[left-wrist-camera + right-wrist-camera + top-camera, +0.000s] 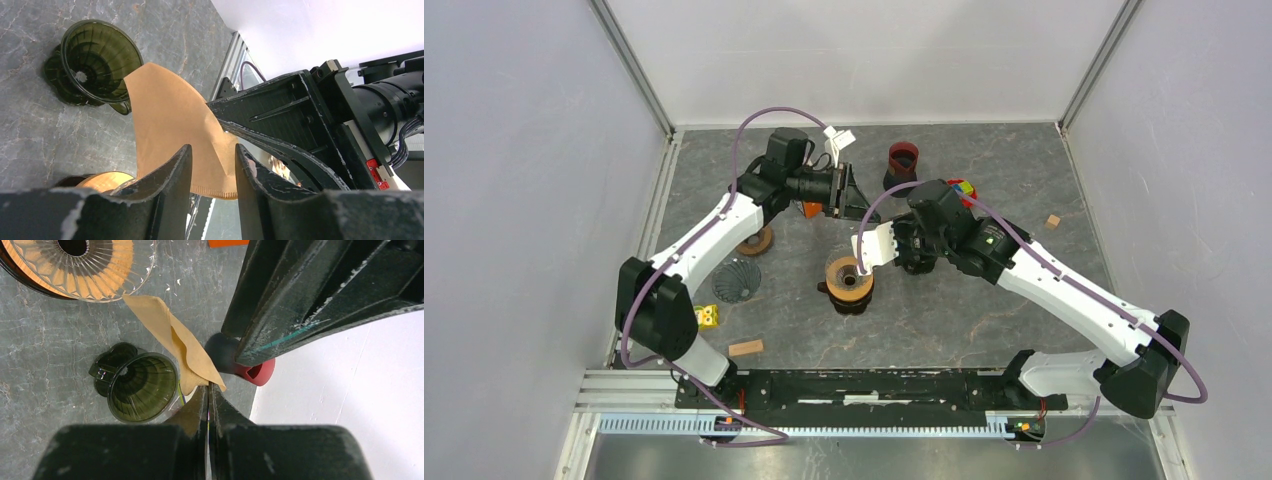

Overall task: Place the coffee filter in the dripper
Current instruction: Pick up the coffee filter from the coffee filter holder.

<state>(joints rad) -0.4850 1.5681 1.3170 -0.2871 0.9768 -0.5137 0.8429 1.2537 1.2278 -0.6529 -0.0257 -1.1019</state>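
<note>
My right gripper (208, 386) is shut on one corner of the brown paper coffee filter (175, 340), which it holds in the air. In the top view the filter (874, 245) hangs just above and right of the clear glass dripper (849, 280) on its wooden collar. A dark green dripper (736, 280) stands empty under my right gripper and also shows in the right wrist view (142, 387). My left gripper (212, 150) is open. The filter (170, 125) hangs just beyond its fingertips, untouched. In the top view the left gripper (862, 200) faces the right gripper (892, 246).
A dark red cup (902, 160) stands at the back. A Rubik's cube (962, 188) lies behind my right wrist. A small wooden cube (1052, 221) is at the right. A wooden ring (754, 240), a wooden block (745, 348) and a yellow piece (707, 317) lie at the left.
</note>
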